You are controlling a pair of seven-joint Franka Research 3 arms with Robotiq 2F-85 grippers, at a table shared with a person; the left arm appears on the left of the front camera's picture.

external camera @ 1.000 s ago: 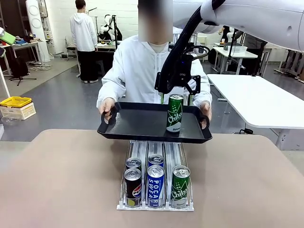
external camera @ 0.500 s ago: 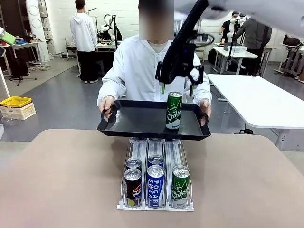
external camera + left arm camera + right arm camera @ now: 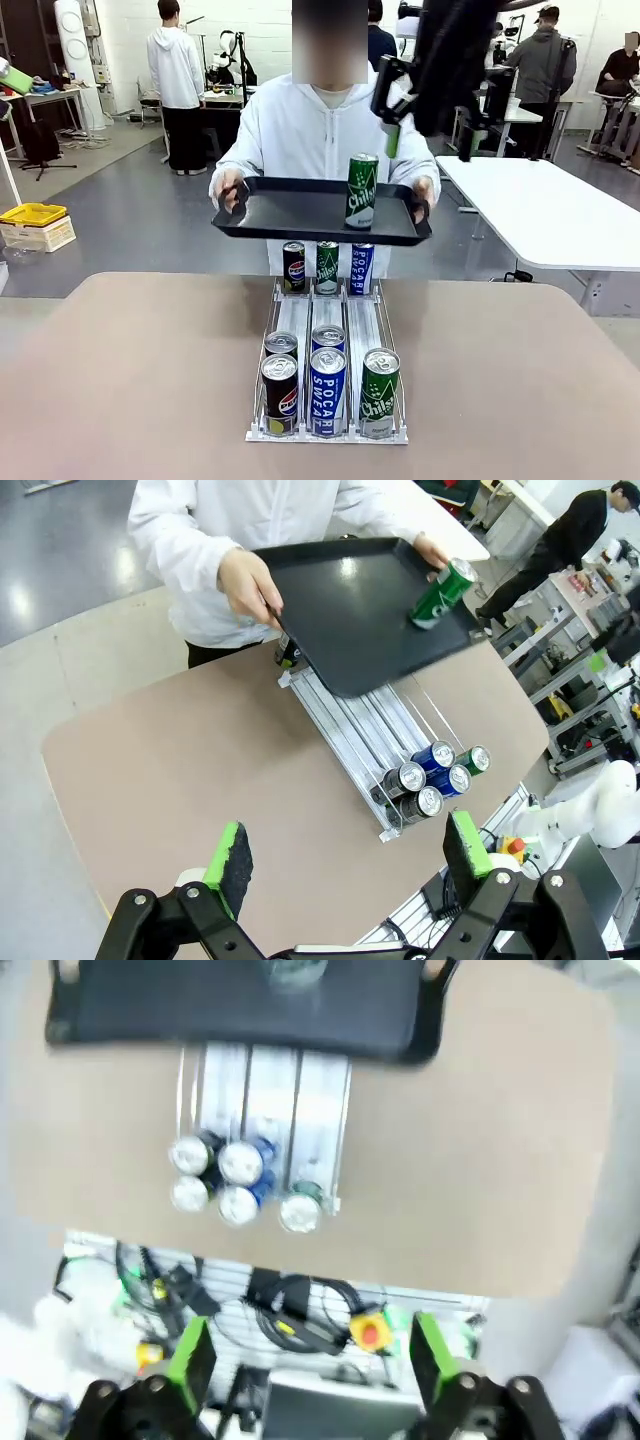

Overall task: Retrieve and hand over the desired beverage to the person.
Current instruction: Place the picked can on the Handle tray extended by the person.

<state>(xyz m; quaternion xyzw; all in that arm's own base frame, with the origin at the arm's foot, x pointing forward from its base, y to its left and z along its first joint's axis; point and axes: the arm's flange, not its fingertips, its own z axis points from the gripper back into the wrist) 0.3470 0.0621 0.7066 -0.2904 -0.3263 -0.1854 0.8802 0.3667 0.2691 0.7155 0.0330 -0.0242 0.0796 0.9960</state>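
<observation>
The person [image 3: 325,135] in a white hooded jacket holds a black tray [image 3: 290,212] by both handles beyond the table's far edge. A green Chilsung can [image 3: 362,190] stands upright on it. My right gripper [image 3: 430,140] hangs open above and to the right of that can, apart from it. In the blurred right wrist view the right gripper [image 3: 310,1360] is open high over the tray [image 3: 240,1005] and the can rack [image 3: 265,1080]. My left gripper [image 3: 347,855] is open and high above the table, looking down on the tray [image 3: 350,620] and the green can [image 3: 443,590].
A white three-lane can rack [image 3: 328,315] lies mid-table. It holds Pepsi [image 3: 279,395], Pocari Sweat [image 3: 328,390] and Chilsung [image 3: 379,392] cans in front and three more at the far end. A white table [image 3: 545,215] stands at the right. Other people stand in the background.
My right gripper has risen and swung right, away from the green can. The person has lifted the tray with the can, uncovering the rack's far cans.
</observation>
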